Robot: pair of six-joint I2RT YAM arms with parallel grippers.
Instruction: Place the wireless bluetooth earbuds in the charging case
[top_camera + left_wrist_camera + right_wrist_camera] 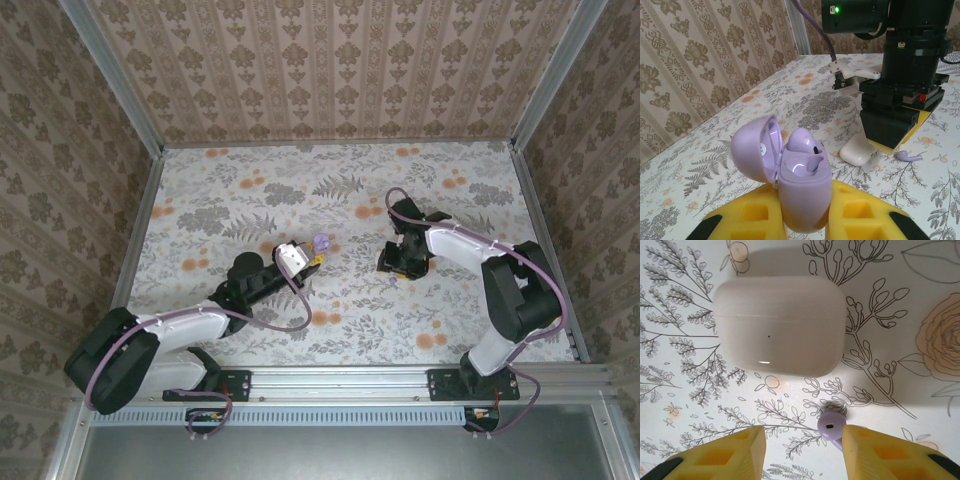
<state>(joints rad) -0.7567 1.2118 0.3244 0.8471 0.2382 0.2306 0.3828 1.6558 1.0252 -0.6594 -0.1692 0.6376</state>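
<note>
Lilac and glossy, the egg-shaped plastic charging case is clamped tight between the yellow fingers of my left claw. It is held off the table with its lid swung open to one side. One lilac earbud sits in it.

The second lilac earbud lies loose on the flower-printed tabletop, just beside one finger of my right claw. That claw's jaws stand partly apart over it, gripping nothing. Near the bud, not touching it, rests a closed white rounded plastic case.

Bare tabletop lies all around both claws, and the patterned walls stand well off.

My right finger cuts off the loose bud's stem. The lilac case's base shows between my left fingers, but I cannot make out its other well.
</note>
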